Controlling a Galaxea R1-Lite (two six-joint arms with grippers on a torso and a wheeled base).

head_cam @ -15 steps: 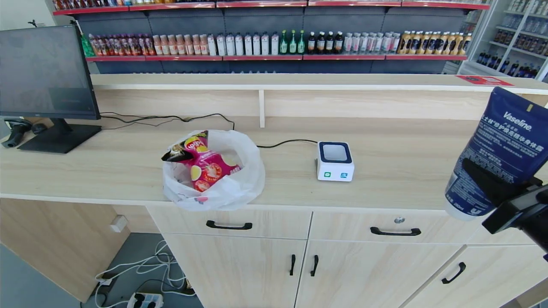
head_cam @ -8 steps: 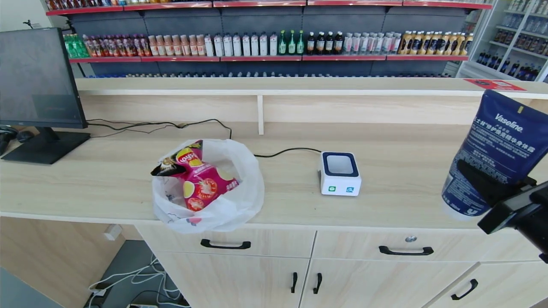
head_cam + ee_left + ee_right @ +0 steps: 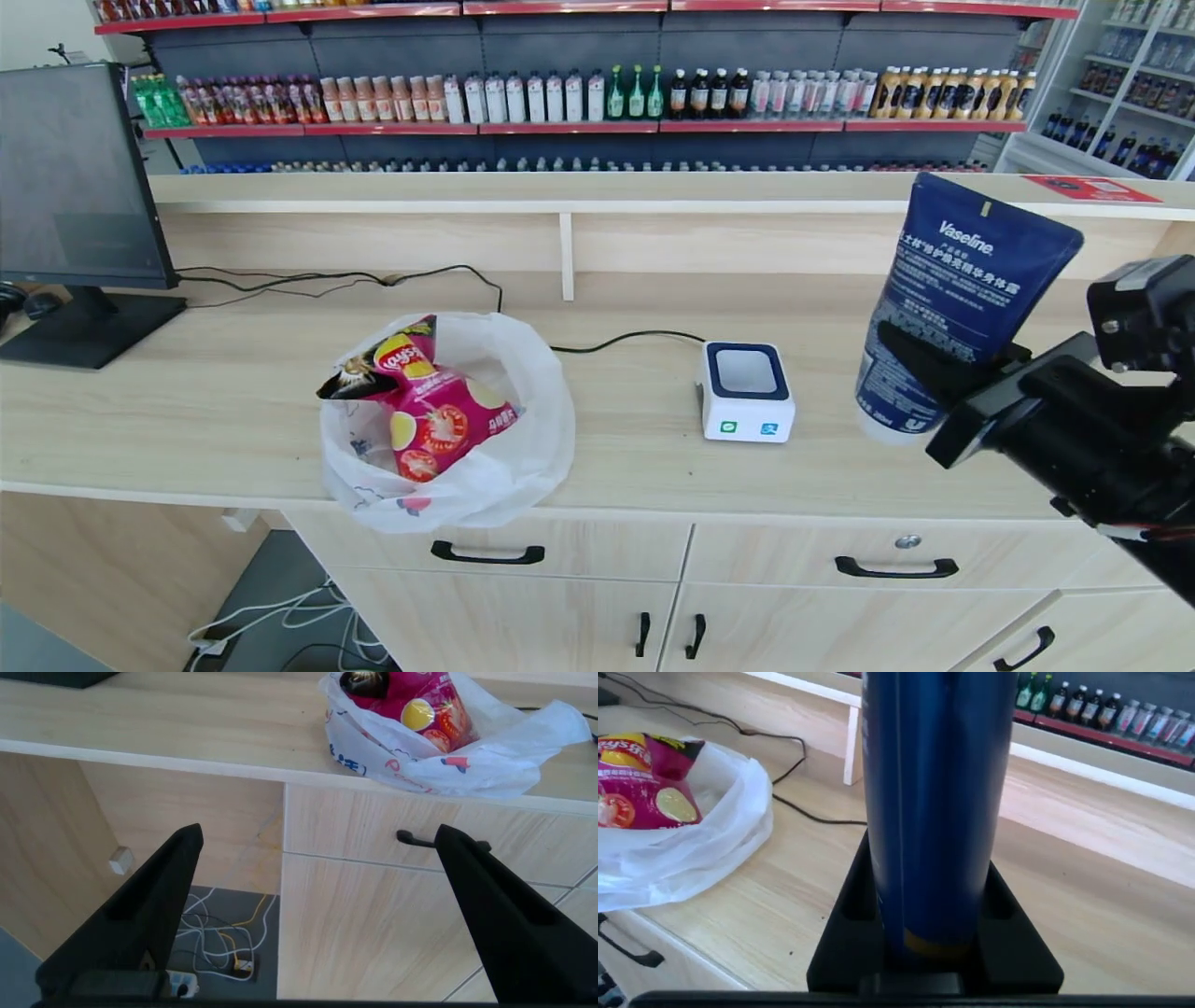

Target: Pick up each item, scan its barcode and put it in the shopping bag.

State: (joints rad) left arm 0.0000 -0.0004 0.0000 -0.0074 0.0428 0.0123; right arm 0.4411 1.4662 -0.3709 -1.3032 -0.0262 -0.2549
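In front of the table, the left gripper (image 3: 318,845) hangs with its fingers spread wide and nothing between them, a little higher than the table (image 3: 187,401) edge where the shopping bag (image 3: 527,439) sits. On the robot's right, the right gripper (image 3: 934,369) has its fingers clamped around the lower body of a dark blue tube (image 3: 971,271), held cap-down and leaning slightly, above the table and to the right of the scanner (image 3: 747,392); white lettering and blocks of fine print cover the tube's face. The white plastic shopping bag, marked with small red and blue print, stands open at the table's front edge and holds a pink crisp packet (image 3: 439,411) pictured with tomato slices and crisps. The scanner, a white box with a dark-framed window and two small green and blue icons, stands between bag and tube, its cable running back. A dark monitor (image 3: 75,177) stands at far left; bottle-lined shelves (image 3: 597,93) fill the background
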